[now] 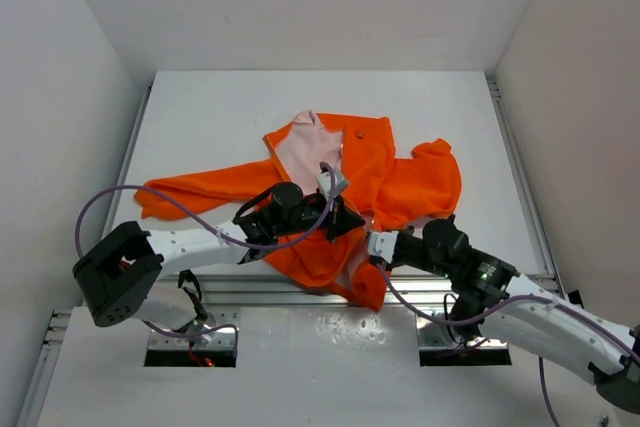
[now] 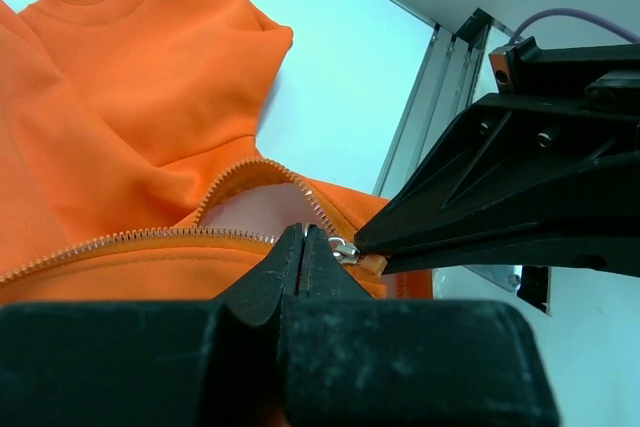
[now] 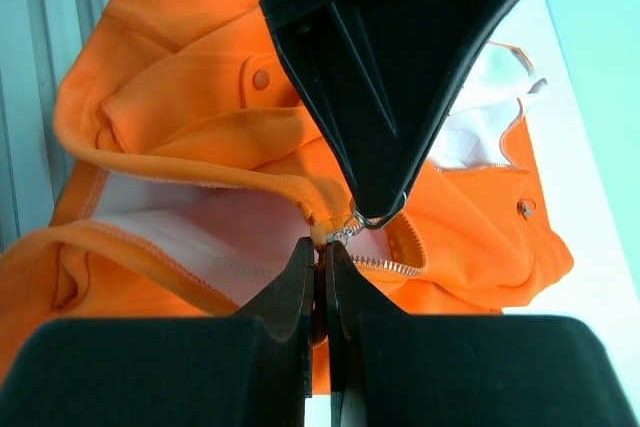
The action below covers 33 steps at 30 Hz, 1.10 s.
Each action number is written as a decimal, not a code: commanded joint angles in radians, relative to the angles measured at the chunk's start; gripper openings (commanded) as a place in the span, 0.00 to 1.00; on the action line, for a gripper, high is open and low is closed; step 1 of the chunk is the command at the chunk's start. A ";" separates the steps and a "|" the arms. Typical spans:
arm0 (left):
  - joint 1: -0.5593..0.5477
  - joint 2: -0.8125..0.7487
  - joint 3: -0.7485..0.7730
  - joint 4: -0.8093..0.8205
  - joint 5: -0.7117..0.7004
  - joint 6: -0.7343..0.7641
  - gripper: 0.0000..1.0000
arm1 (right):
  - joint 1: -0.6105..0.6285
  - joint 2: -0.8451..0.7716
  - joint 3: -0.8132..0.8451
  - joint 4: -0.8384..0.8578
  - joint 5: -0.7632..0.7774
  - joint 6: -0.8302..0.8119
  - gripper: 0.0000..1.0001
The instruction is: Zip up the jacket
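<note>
Two claws meet at one spot, low on the front of the jacket [image 1: 385, 162], which lies spread on the desk [image 1: 220, 112] with its collar [image 1: 300, 125] toward 12 o'clock and its hem at the desk's 6 o'clock edge. The left claw [image 2: 303, 240] is clenched, and from the right wrist view its tip looks pinched on the pull of the slider [image 3: 355, 224]. The right claw [image 3: 322, 252] is clenched too, nipping the orange fabric at the zip's bottom end, just at 6 o'clock of that slider. Both rows of teeth [image 2: 120, 239] part right above the slider and show pale lining [image 2: 252, 209] between them, so the zip reads as barely begun. Its long axis runs from the claws at 6 o'clock up to the collar at 12 o'clock, leaning slightly toward 11. My judgement: the left claw, holding the slider, must draw it along that line toward 12 o'clock while the right claw anchors the hem end against the pull, so the track lies taut
</note>
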<state>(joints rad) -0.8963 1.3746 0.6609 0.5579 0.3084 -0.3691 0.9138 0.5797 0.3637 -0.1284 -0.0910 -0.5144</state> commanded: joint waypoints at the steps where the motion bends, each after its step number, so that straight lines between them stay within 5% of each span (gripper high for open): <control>1: 0.022 0.027 0.008 0.051 -0.186 0.053 0.00 | 0.020 -0.037 0.007 -0.046 -0.114 -0.026 0.00; 21: 0.189 0.139 0.058 0.086 -0.449 0.220 0.00 | 0.045 -0.170 0.008 -0.241 -0.297 -0.159 0.00; 27: 0.264 0.149 0.077 0.054 -0.436 0.207 0.00 | 0.045 -0.244 -0.028 -0.306 -0.358 -0.286 0.00; 33: 0.347 0.127 0.086 -0.001 -0.261 0.056 0.00 | 0.043 -0.331 -0.126 -0.292 -0.381 -0.498 0.00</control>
<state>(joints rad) -0.8070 1.4868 0.7174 0.6018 0.5014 -0.4038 0.9173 0.3119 0.2592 -0.2623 -0.1772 -0.9421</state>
